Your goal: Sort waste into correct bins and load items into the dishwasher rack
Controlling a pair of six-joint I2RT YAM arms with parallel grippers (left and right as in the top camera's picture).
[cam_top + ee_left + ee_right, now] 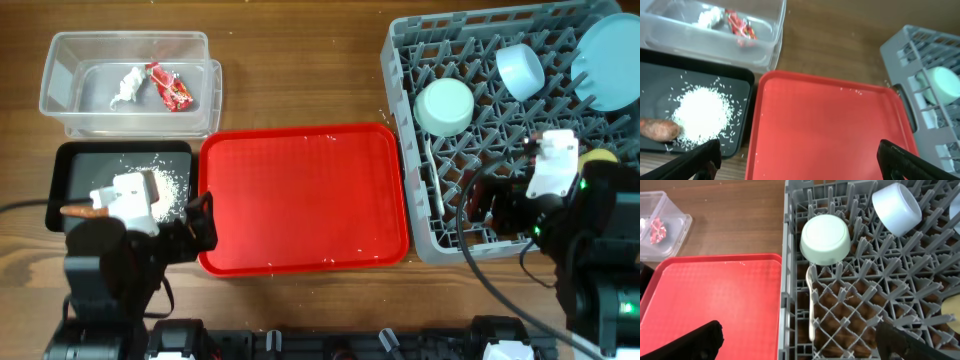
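The grey rack (pixel 470 235) holds the pale green bowl (pixel 444 106), light blue bowl (pixel 520 70), light blue plate (pixel 610 60), yellow cup (pixel 600 157) and white spoon (pixel 432 180). The clear tub (pixel 60 60) holds the napkin (pixel 128 88) and red wrapper (pixel 170 92). The black tray-bin (pixel 75 160) holds rice crumbs (pixel 172 185) and the sausage (pixel 80 211). My left gripper (pixel 797 160) is open and empty over the red tray's front left. My right gripper (pixel 800 340) is open and empty over the rack's front left edge, above the spoon (pixel 811 305).
The flat red tray (pixel 300 200) lies between the black tray-bin and the rack, with a few stray crumbs on it. Both arm bases sit at the table's front edge. Brown wooden table shows behind the red tray.
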